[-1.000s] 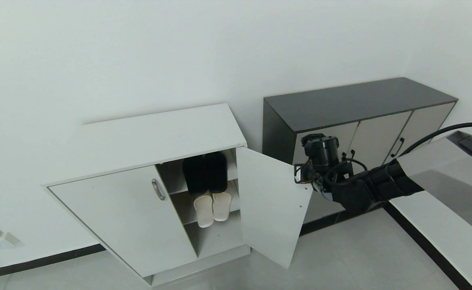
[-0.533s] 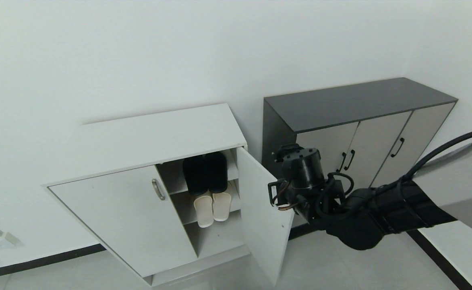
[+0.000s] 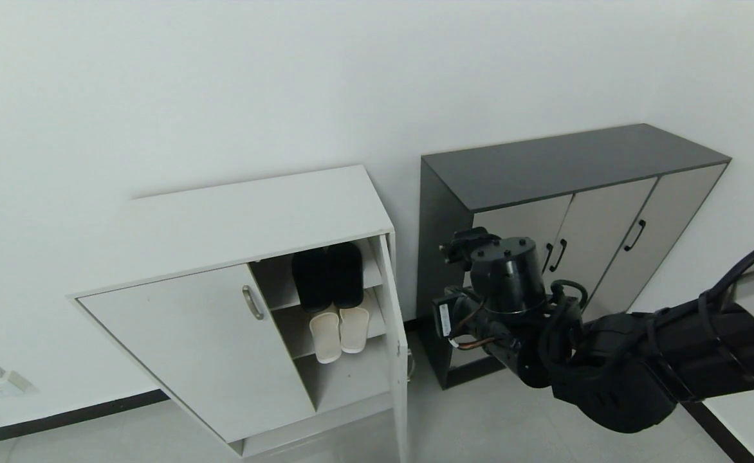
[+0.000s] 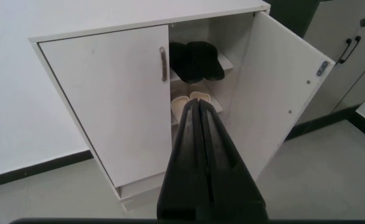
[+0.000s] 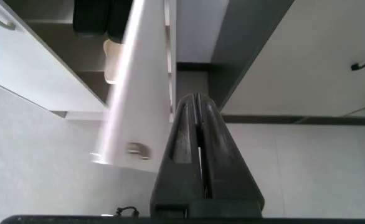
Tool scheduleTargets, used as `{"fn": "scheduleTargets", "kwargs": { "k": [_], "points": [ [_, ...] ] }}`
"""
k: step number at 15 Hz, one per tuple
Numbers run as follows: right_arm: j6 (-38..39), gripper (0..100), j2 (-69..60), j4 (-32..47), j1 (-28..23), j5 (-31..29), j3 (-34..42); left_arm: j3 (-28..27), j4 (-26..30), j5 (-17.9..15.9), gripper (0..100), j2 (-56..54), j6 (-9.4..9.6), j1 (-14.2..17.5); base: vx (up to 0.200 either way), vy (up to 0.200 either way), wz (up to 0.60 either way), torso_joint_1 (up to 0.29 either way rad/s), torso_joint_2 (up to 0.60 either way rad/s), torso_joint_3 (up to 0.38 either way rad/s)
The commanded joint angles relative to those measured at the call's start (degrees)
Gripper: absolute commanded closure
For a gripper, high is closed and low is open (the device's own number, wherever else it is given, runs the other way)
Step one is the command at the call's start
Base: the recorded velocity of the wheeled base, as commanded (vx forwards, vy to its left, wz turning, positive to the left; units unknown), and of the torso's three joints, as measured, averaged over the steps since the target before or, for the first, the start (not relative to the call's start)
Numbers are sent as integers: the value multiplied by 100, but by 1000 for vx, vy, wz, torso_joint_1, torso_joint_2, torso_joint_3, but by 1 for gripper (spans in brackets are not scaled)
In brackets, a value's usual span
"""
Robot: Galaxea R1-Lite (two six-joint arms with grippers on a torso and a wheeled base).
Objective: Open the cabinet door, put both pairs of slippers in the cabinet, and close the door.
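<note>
Head view: cabinet point(image 3: 248, 218), white, stands against the wall. Its right-hand door point(image 3: 397, 347) is swung out and seen almost edge-on; the left door point(image 3: 203, 347) is shut. Black slippers point(image 3: 329, 276) lie side by side on the upper shelf. White slippers point(image 3: 338, 329) lie side by side on the shelf just below, at its front edge. The right arm point(image 3: 544, 328) hangs between the open door and the dark cabinet point(image 3: 570, 167). Right wrist view: right tool point(image 5: 199, 99) has its fingers pressed together, nothing between them, tip just beside the door's outer face and near the handle point(image 5: 139, 149). The door is blurred, so contact cannot be told. Left wrist view: left tool point(image 4: 199, 104) has its fingers together and empty, pointed toward the cabinet opening, well apart from it.
</note>
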Motion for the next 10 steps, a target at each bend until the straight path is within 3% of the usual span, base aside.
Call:
{"fn": "scheduleTargets", "kwargs": {
  "k": [1,4,10],
  "points": [
    [-5,100,-24,-49,-1,-3,24,0,0,5,100,-1,-2,-4,0,0,0,0,0,0],
    [13,100,20,-93,-1,5,112,0,0,5,100,-1,-2,4,0,0,0,0,0,0],
    [4,100,82,-287,-54,49,208,0,0,-3,100,-1,15,-4,0,0,600,4,2,2]
  ]
}}
